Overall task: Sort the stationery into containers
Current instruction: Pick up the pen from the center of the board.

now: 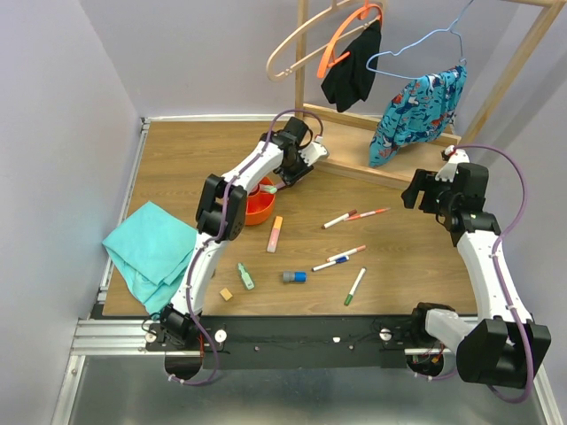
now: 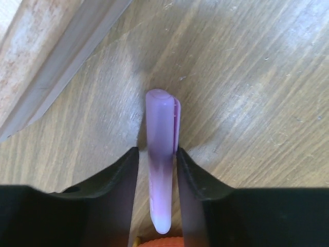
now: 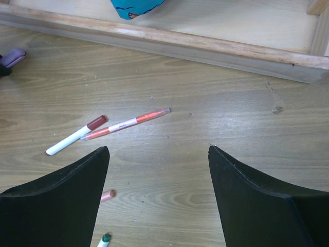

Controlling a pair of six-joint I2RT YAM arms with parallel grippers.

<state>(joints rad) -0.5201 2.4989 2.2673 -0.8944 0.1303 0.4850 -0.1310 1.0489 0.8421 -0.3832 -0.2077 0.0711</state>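
Sorting at an early stage, by the look of it. The left hand (image 2: 157, 150) is closing on a lilac highlighter (image 2: 160, 170) that still lies on the worktop beside the orange organiser (image 1: 262, 212). What the organiser already holds cannot be made out. The right hand (image 3: 158, 149) hovers empty, fingers wide apart, above a red-capped marker (image 3: 76, 136) and an orange-red pen (image 3: 128, 123).

Loose on the worktop (image 1: 177, 168) are a peach highlighter (image 1: 275, 234), a green highlighter (image 1: 245, 277), a tan cube (image 1: 227, 293), a blue-grey piece (image 1: 294, 277), and pink-capped (image 1: 346, 253), blue-capped (image 1: 330, 264) and green-capped (image 1: 354, 286) markers. Most of the job seems left.

The worktop is brown wood grain, with a folded teal cloth (image 1: 151, 252) at its left edge. A wooden clothes rack (image 1: 354, 164) with hangers and garments stands at the back. Pale lilac walls enclose it.
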